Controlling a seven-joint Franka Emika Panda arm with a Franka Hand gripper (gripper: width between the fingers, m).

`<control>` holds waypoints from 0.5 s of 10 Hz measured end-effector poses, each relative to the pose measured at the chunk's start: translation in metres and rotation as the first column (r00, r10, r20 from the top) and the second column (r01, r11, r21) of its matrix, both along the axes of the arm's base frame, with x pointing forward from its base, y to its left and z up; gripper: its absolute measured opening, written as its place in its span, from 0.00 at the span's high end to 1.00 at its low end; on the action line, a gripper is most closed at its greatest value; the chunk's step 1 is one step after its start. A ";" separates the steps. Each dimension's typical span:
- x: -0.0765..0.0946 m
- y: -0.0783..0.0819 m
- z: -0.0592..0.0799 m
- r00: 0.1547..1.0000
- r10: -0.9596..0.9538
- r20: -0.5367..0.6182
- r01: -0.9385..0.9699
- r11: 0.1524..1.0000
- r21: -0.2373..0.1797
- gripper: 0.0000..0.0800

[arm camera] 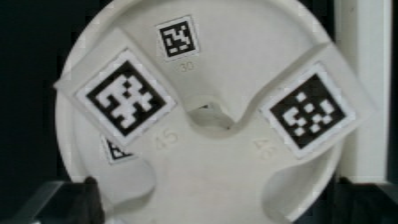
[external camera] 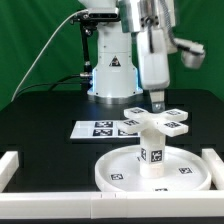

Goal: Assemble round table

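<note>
Exterior view shows the gripper [external camera: 157, 103] right above the cross-shaped base [external camera: 150, 123]. That base sits on the short leg [external camera: 154, 155], which stands straight up in the round disc [external camera: 153, 170]. The fingers are spread.

Black counter [external camera: 40, 125]; marker board [external camera: 95, 128] flat on it at centre; white border rail [external camera: 14, 166] along near edge and corners.

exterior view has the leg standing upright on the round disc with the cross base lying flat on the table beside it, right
Not quite. In the exterior view the cross base sits on top of the upright leg, not on the table. The leg does stand on the round disc.
</note>
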State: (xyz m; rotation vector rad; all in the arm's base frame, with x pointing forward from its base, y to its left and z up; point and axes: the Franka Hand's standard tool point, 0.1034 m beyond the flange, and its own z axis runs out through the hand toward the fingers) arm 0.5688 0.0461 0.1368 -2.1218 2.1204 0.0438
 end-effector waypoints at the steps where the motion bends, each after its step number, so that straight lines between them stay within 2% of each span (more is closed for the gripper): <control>1: 0.002 0.000 0.002 0.982 0.188 0.026 -0.188 0.982 -0.020 0.19; 2: 0.002 0.002 0.002 0.943 0.329 0.040 -0.328 0.944 -0.034 0.19; 4: 0.002 0.002 0.001 0.900 0.433 0.047 -0.431 0.901 -0.049 0.19; 5: 0.002 0.000 0.000 0.849 0.526 0.050 -0.523 0.850 -0.064 0.19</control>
